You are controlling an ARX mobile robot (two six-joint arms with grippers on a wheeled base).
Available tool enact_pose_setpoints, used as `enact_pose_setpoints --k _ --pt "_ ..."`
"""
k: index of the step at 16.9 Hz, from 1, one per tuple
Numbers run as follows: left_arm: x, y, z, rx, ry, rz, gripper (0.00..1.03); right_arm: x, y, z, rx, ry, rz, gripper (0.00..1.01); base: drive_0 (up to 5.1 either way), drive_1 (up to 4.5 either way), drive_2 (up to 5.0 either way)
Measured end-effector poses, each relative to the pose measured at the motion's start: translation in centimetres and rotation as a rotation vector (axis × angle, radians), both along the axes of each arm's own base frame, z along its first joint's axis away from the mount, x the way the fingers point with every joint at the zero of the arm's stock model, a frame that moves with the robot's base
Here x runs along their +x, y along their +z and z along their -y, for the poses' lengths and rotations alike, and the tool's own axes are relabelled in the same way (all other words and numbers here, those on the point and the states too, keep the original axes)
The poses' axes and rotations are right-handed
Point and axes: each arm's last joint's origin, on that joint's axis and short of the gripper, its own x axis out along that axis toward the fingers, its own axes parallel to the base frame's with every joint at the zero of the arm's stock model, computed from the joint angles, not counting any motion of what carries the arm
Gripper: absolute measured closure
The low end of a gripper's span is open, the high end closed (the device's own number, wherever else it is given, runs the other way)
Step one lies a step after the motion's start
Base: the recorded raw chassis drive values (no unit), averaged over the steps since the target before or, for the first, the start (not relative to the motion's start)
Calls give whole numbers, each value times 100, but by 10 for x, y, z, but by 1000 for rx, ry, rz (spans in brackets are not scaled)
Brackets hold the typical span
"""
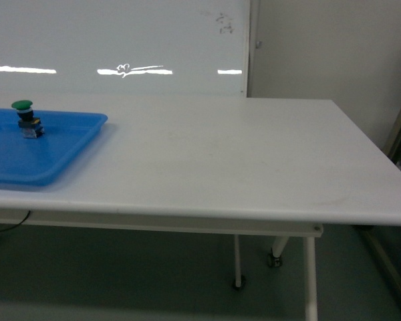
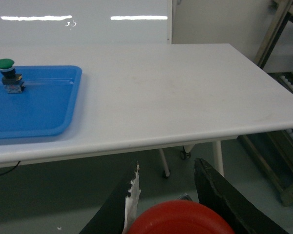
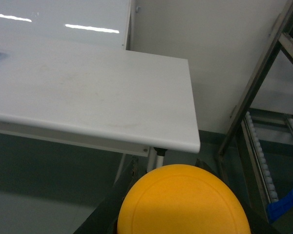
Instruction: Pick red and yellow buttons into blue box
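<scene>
Your left pincer (image 2: 168,214) clamps the glossy domed red button (image 2: 180,218); right pincer (image 3: 183,204) clamps the smooth round yellow button (image 3: 183,202).

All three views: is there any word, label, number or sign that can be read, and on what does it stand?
No text can be read in any view.
Whiteboard: faint marks near its top right corner, too blurred to read.
Green button: its small body shows no legible label.
Red cap and yellow cap: plain.

White table (image 1: 220,160); blue tray (image 1: 60,157); green-capped button (image 1: 25,117) with black body; red cap (image 2: 180,219); yellow-orange cap (image 3: 183,202); black fingers (image 2: 219,195); grey floor (image 1: 120,267).
</scene>
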Motion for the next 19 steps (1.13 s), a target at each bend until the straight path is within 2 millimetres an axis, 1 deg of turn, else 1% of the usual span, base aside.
enact_pose_setpoints --k 19 --pt "0 0 0 -1 0 2 73 0 0 0 0 0 0 71 498 -247 -247"
